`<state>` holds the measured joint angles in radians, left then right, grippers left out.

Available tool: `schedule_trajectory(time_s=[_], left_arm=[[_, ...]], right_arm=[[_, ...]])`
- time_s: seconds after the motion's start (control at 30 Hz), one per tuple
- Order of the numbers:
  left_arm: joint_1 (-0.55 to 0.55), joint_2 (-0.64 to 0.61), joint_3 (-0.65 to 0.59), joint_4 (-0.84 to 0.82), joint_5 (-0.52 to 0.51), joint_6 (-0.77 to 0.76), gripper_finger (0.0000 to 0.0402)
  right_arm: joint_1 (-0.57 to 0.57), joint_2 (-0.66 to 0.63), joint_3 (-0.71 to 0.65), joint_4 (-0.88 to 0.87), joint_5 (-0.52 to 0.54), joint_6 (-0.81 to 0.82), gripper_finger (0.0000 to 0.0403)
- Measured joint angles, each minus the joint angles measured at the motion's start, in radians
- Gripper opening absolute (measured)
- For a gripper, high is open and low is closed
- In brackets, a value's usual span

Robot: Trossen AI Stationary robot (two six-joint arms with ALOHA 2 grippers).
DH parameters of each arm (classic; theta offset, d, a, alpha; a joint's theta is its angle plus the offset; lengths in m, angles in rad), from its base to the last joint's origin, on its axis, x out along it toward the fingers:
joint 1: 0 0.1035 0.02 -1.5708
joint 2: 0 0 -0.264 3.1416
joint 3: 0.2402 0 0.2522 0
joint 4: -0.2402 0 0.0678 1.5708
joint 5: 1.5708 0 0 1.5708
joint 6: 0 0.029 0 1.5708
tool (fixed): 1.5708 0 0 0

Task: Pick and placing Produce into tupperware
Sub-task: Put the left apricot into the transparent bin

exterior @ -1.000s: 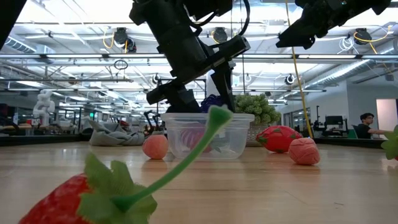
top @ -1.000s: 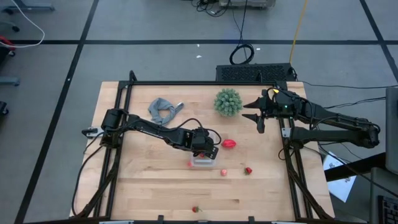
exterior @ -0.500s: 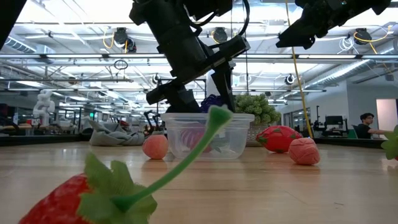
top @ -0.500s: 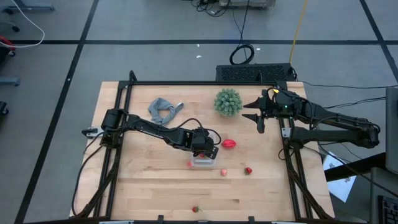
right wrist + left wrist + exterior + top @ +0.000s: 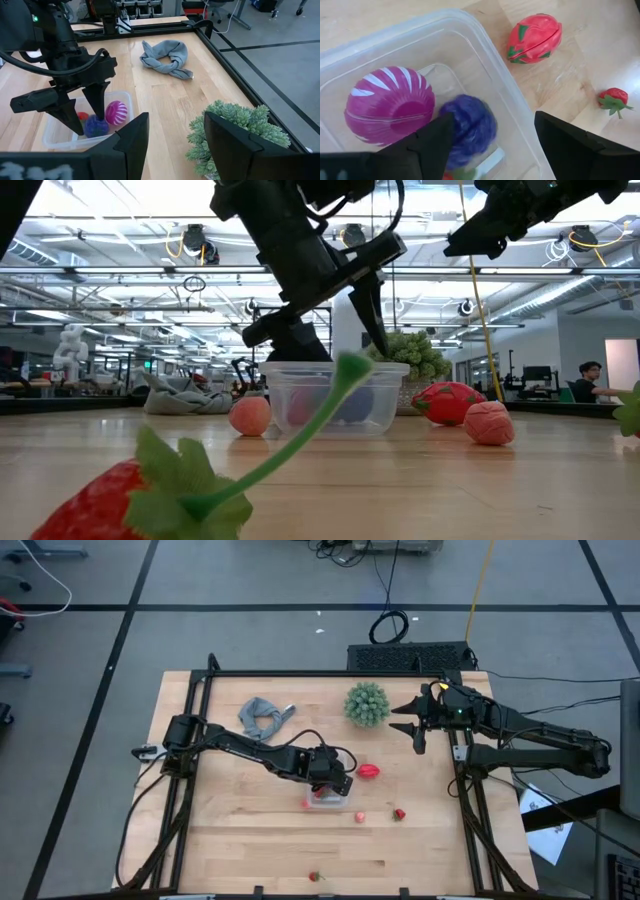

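The clear tupperware (image 5: pixel 327 802) (image 5: pixel 485 55) stands on the table near its middle. Inside it lie a magenta striped ball (image 5: pixel 387 107) and a dark purple fruit (image 5: pixel 470 125). My left gripper (image 5: pixel 335 781) (image 5: pixel 495 125) hangs open just above the container, one finger on either side of the purple fruit. A red fruit (image 5: pixel 368 771) (image 5: pixel 535 37), a small strawberry (image 5: pixel 399 813), a pink ball (image 5: pixel 359 817) and another strawberry (image 5: pixel 316 877) lie on the wood. My right gripper (image 5: pixel 414 730) waits open, raised near the far right corner.
A round spiky green plant (image 5: pixel 367 703) stands near the far edge, beside my right gripper. A grey cloth (image 5: pixel 265 717) lies at the far left. The black frame rails run along the table's edges. Bare wood shows at the near left.
My left gripper has opened a little over the tupperware and let go of the dark purple fruit. The fruit, held at rim height before, has dropped into the container beside the magenta ball. The right arm has kept still.
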<state>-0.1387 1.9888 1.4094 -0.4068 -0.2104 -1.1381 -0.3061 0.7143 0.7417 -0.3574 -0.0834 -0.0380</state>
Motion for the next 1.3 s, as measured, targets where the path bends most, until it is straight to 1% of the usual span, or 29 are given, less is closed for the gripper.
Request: schedule_trajectory(time_s=[0.17, 0.27, 0.4, 0.5, 0.63, 0.7, 0.83, 0.93, 1.03, 1.17, 1.3], left_arm=[[0.001, -0.014, -0.001, -0.005, 0.0, 0.012, 0.0283], [0.004, -0.057, -0.001, -0.017, 0.001, 0.034, 0.0283], [0.006, -0.157, -0.001, -0.037, 0.004, 0.071, 0.0283], [-0.003, -0.245, -0.001, -0.078, 0.003, 0.071, 0.0283], [-0.059, -0.342, 0.0, -0.146, -0.01, 0.036, 0.0283], [-0.099, -0.366, 0.001, -0.165, -0.051, 0.014, 0.0283], [-0.193, -0.382, 0.0, -0.21, -0.143, -0.009, 0.0283], [-0.248, -0.38, 0.0, -0.28, -0.19, -0.039, 0.0282], [-0.274, -0.38, 0.0, -0.37, -0.206, -0.069, 0.0283], [-0.293, -0.38, 0.0, -0.492, -0.208, -0.07, 0.0282], [-0.31, -0.376, 0.0, -0.57, -0.202, -0.06, 0.0282]], right_arm=[[0.0, 0.0, 0.0, 0.0, 0.0, 0.0, 0.0183], [0.0, 0.0, 0.0, -0.001, 0.0, 0.0, 0.0183], [0.0, 0.0, 0.0, -0.01, 0.0, 0.0, 0.0183], [0.0, 0.0, 0.0, -0.03, 0.0, 0.0, 0.0183], [0.0, 0.0, 0.0, -0.035, 0.0, 0.0, 0.0183], [0.0, 0.0, 0.0, -0.032, 0.0, 0.0, 0.0183], [0.0, 0.0, 0.0, -0.012, 0.0, 0.0, 0.0183], [0.0, 0.0, 0.0, 0.013, 0.0, 0.0, 0.0183], [0.0, 0.0, 0.0, 0.041, 0.0, 0.0, 0.0183], [0.0, 0.0, 0.0, 0.054, 0.0, -0.001, 0.0183], [0.0, 0.0, 0.0, 0.054, 0.0, -0.001, 0.0183]])
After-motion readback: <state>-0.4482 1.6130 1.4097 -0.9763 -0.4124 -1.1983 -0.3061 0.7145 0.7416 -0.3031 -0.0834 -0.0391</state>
